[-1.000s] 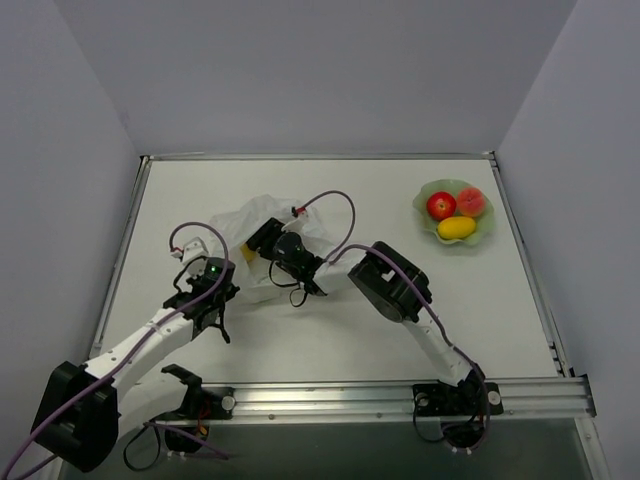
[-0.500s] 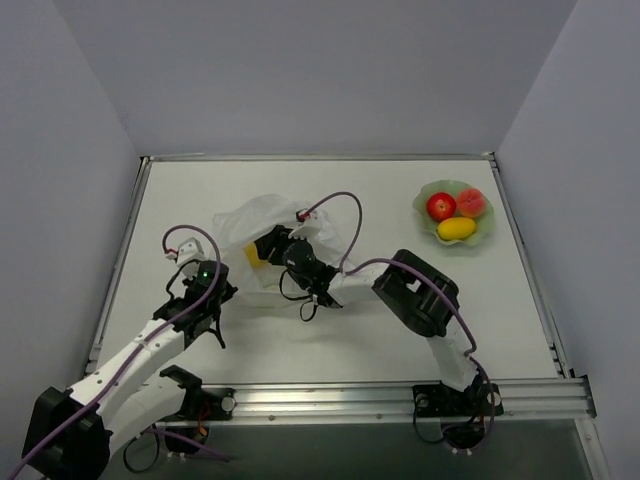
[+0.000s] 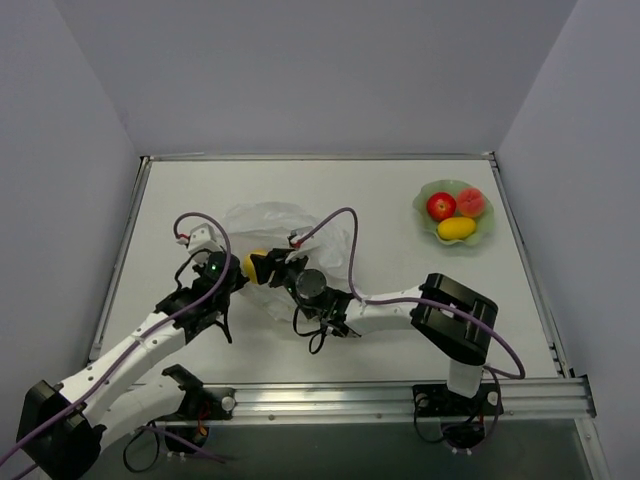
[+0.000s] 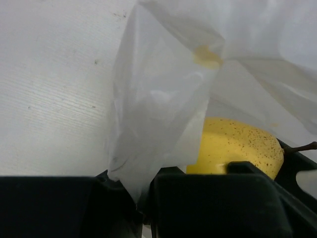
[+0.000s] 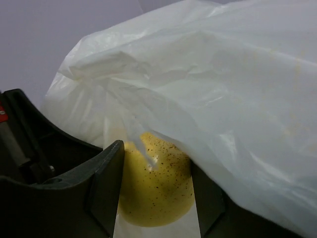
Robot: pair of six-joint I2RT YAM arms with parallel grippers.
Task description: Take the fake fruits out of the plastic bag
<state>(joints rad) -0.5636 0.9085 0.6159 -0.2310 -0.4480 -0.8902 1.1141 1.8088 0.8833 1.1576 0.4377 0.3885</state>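
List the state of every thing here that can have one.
plastic bag, crumpled, one edge pinched by the left gripper.
left gripper, shut on the plastic bag.
right gripper, shut on the yellow pear.
yellow pear, gripped, partly under bag film.
dish, holds the apple, peach and yellow oval fruit.

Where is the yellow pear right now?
In the top view, the yellow pear sits left of centre at the plastic bag's left side, gripped by the right hand, with the left hand close on its left.
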